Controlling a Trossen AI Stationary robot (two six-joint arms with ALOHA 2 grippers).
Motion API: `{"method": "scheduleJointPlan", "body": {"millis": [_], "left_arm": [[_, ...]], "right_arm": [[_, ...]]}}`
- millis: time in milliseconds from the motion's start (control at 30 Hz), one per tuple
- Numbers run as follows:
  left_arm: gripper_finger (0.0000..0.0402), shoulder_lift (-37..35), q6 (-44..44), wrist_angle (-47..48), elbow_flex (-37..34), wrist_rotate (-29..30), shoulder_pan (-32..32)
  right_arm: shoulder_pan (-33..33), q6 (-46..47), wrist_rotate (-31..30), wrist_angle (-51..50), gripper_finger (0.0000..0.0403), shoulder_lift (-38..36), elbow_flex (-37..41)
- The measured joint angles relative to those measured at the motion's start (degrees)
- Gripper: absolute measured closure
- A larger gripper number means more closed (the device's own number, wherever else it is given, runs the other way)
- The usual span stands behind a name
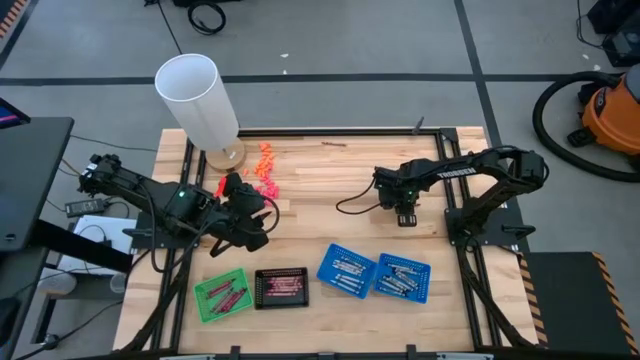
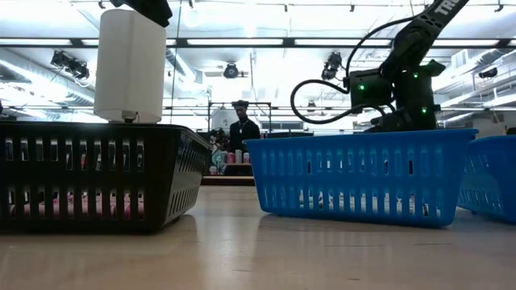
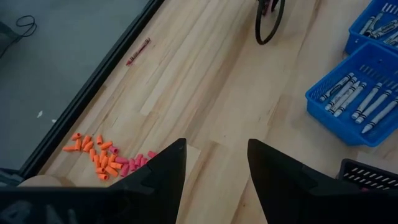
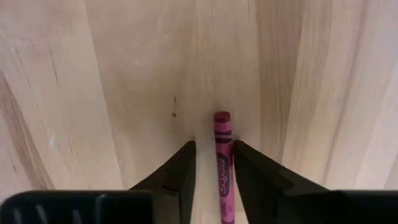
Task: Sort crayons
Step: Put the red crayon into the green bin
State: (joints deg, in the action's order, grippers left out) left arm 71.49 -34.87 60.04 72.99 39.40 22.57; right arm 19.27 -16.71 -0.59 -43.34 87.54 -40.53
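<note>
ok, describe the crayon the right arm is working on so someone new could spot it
Start at the wooden table and find the right gripper, lowered over bare wood right of centre, behind the two blue baskets. A magenta crayon lies flat on the wood between its fingers. It is the only crayon there; the others sit in baskets, apart from one dark red crayon near the table's far edge.

Magenta crayon (image 4: 223,163) flat on wood; grey crayons (image 3: 354,99) in blue baskets; red ones (image 1: 281,286) in black basket.
</note>
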Motion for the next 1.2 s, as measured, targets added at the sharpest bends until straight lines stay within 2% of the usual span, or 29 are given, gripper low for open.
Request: {"method": "scheduleJointPlan", "body": {"millis": [300, 500, 700, 833, 967, 1067, 1200], "left_arm": [[0.0219, 0.0, 0.0, 0.0, 0.0, 0.0, 0.0], [0.0219, 0.0, -2.2, -2.8, -0.4, 0.0, 0.0], [0.0219, 0.2, 4.5, -24.1, -7.8, -3.2, 0.5], [0.0219, 0.6, 3.7, -40.2, -16.1, -4.1, -0.4], [0.0219, 0.8, -0.6, -56.2, -24.1, -4.3, -1.9], [0.0219, 1.4, -3.3, -63.2, -28.2, -4.5, -3.0], [0.0219, 2.6, -3.2, -67.2, -28.9, -4.6, -4.1]], "right_arm": [[0.1, 1.4, 2.2, -1.3, 0.0386, 0.3, -1.9], [-0.1, 6.8, 10.6, -0.2, 0.0382, 0.6, -5.1], [-0.1, 10.8, 16.7, -0.8, 0.0392, 0.5, -12.0], [-0.2, 12.7, 23.8, -1.1, 0.0395, 0.5, -17.8], [-1.6, 14.0, 26.3, -0.9, 0.0395, 0.5, -24.0], [-3.3, 14.0, 26.9, 0.7, 0.0395, 0.5, -28.4], [-6.3, 14.1, 27.4, 6.1, 0.0395, 0.4, -32.4]]}}
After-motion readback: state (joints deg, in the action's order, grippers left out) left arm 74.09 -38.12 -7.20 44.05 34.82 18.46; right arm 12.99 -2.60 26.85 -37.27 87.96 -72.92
